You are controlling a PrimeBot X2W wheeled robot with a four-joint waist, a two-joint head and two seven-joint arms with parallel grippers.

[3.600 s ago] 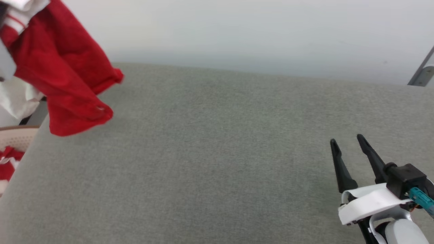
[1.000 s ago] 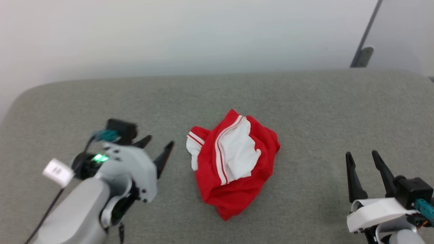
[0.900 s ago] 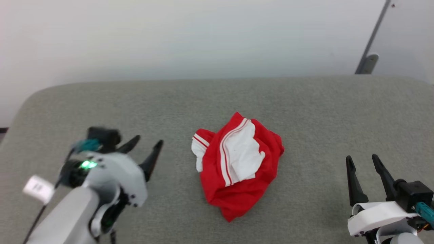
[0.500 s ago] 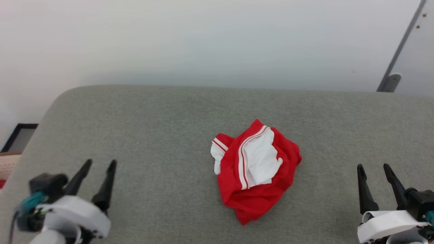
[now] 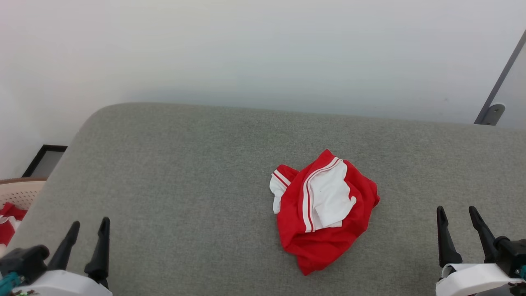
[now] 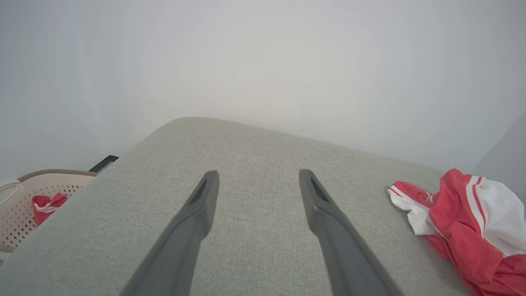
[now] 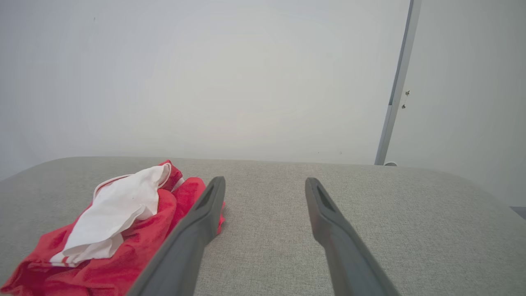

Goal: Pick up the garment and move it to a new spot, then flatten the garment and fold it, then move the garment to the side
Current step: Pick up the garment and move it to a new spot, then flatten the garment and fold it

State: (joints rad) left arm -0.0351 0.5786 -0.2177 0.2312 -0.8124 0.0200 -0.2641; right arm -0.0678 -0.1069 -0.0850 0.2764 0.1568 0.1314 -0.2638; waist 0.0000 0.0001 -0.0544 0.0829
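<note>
Head view: crumpled garment (image 5: 324, 213) lies between left gripper (image 5: 90, 222) and right gripper (image 5: 456, 209), both open; flattening seems next, needing corner grasps.

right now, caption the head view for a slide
Crumpled red-and-white garment on the grey cushion, left gripper and right gripper, jaws open, either side.

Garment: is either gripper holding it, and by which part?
Nothing is held. The garment lies crumpled on the grey surface, apart from the left gripper and right gripper, whose jaws stand open and empty.
</note>
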